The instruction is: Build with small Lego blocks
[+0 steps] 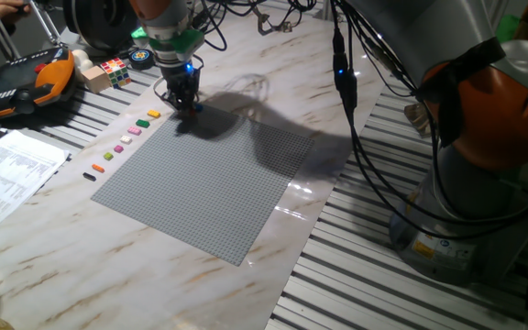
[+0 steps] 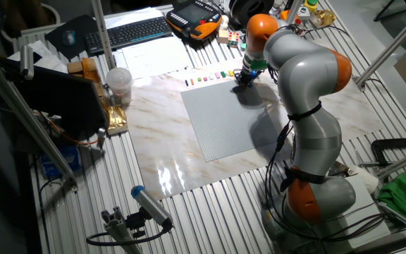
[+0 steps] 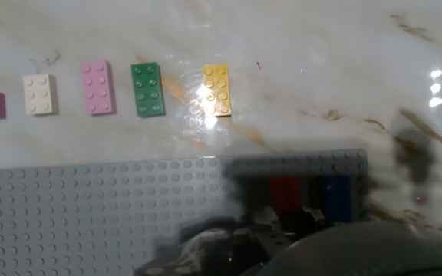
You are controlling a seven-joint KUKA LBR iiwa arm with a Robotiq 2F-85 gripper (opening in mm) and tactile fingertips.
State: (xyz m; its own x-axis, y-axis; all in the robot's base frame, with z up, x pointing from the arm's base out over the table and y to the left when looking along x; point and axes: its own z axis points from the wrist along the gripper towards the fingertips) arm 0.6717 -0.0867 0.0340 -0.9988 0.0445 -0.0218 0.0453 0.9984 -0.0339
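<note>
Jaws too blurred to judge, the gripper (image 1: pixel 188 103) sits low at the baseplate's (image 1: pixel 209 179) far corner over a red brick (image 3: pixel 285 193) and blue brick (image 3: pixel 336 197), yellow brick (image 3: pixel 216 90) just beyond.

A marble-patterned tabletop (image 1: pixel 356 137) sits on a slatted aluminium bench (image 2: pixel 210 212), with a keyboard (image 2: pixel 129 32) behind.

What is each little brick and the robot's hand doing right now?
yellow brick: loose on the table.
green brick: loose on the table.
pink brick: loose on the table.
white brick: loose on the table.
red brick: on the baseplate.
blue brick: on the baseplate.
gripper: low at the baseplate corner, grip unclear.
</note>
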